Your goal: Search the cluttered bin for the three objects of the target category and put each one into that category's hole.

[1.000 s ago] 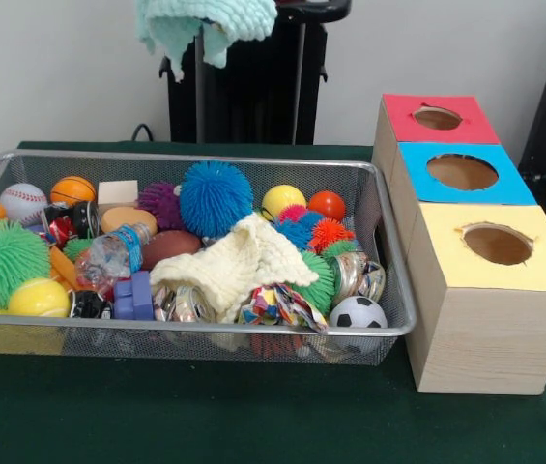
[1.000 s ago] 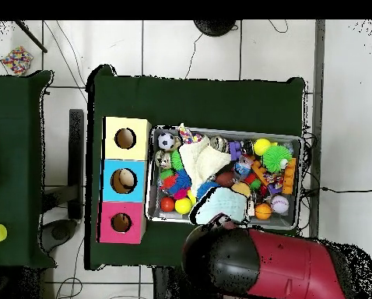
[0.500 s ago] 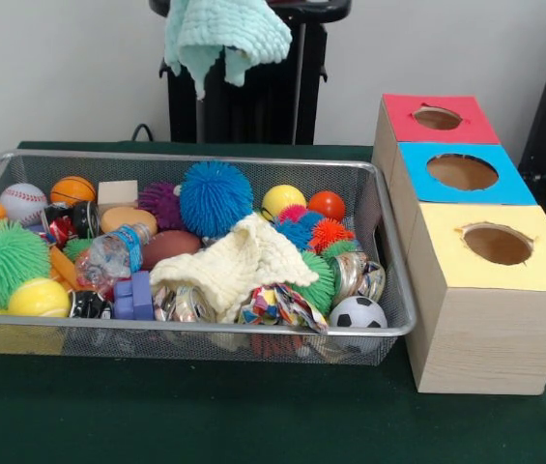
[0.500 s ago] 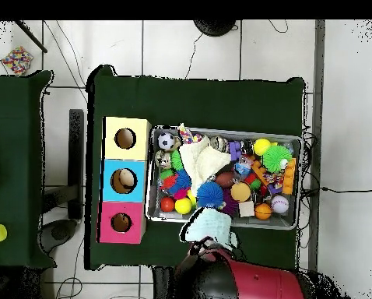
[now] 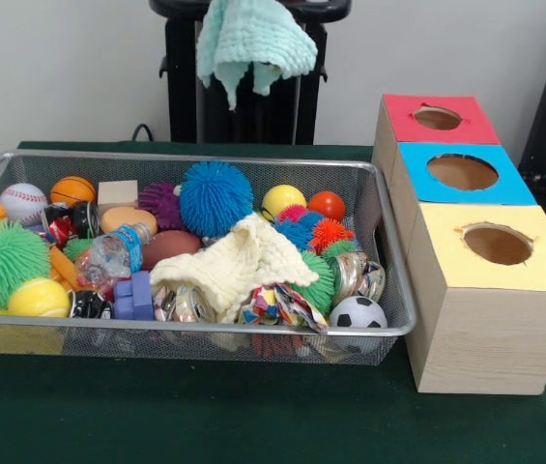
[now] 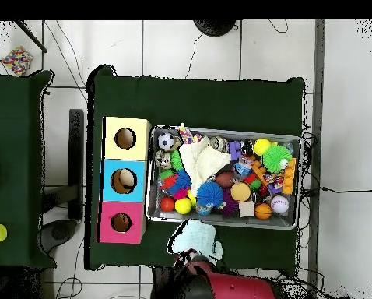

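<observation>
Beyond the bin's [image 5: 388,324] far side the gripper [image 5: 253,14] hangs, its fingers closed on a mint cloth [image 5: 255,41]. No hole has received it; a cream cloth [image 5: 239,266] remains inside.

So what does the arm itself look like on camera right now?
Little of it shows. In the overhead view the arm is a rounded black shell with a red casing behind it. In the front view no part of the arm shows. The claw is covered by a pale mint cloth, so its colour and shape cannot be seen.
</observation>
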Robot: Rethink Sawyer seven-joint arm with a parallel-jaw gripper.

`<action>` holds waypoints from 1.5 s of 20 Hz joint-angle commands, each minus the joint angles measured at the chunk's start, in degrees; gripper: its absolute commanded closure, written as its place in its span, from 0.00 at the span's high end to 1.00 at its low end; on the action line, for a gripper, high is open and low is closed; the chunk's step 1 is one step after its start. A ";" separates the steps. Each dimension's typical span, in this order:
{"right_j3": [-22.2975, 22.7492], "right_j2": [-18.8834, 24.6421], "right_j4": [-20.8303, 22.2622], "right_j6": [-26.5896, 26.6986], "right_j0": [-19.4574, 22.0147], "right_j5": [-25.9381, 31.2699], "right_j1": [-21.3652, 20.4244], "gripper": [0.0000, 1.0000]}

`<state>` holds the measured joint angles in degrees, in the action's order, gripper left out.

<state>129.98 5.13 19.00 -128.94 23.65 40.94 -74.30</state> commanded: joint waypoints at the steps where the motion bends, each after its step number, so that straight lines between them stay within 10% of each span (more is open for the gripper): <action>1: 6.43 -2.01 2.03 -8.12 -2.95 -8.10 6.93 0.00; 7: 8.36 -5.08 2.13 -11.18 -7.51 -10.89 7.83 0.00; 8: 9.01 -5.75 0.42 -9.60 -7.69 -11.68 8.22 1.00; 17: 6.37 -7.16 -2.13 -11.07 -10.64 -8.71 9.70 1.00; 30: -17.71 1.49 3.53 8.44 -8.89 7.69 12.50 1.00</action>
<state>127.26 -0.47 18.96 -129.08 12.29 43.73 -66.45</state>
